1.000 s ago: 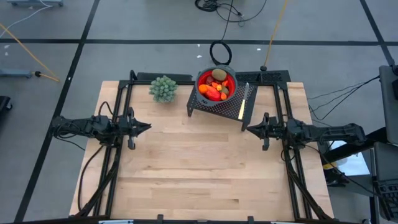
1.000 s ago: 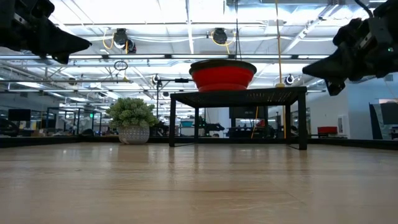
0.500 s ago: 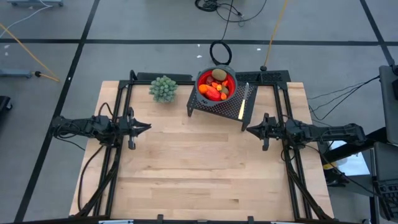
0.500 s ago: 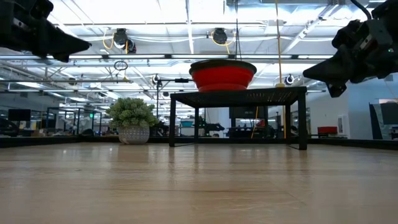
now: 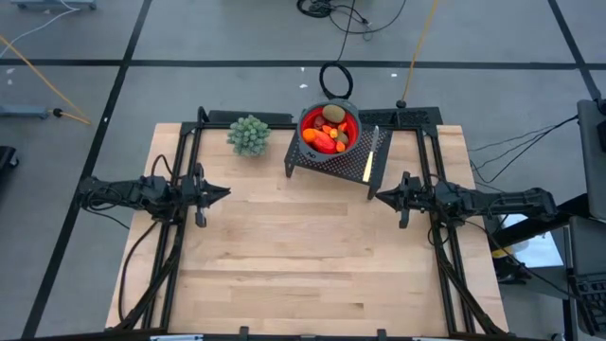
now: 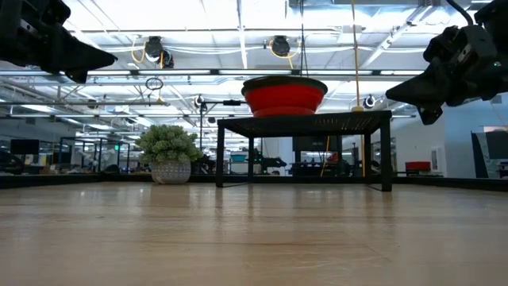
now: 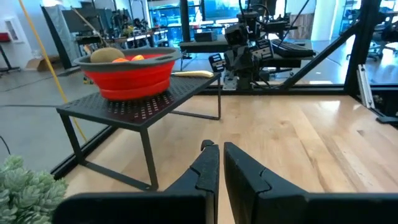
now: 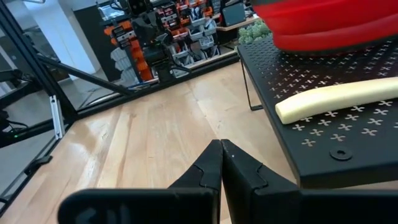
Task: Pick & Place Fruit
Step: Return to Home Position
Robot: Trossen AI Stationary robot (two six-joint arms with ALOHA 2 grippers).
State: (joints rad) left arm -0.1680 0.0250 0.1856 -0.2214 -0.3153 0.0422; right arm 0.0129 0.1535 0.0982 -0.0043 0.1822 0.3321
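The fruit lies heaped in a red bowl that stands on a black perforated stand at the table's far side; orange, red and brownish pieces show over the rim. My left gripper hovers above the table's left part, shut and holding nothing. My right gripper hovers above the right part, just short of the stand's right end, shut and holding nothing. Both point level toward the table's middle.
A yellow-handled knife lies on the stand beside the bowl. A pale green knobbly bunch stands on the table left of the stand. Black frame rails run along the table's left and right sides. Bare wood fills the middle and near part.
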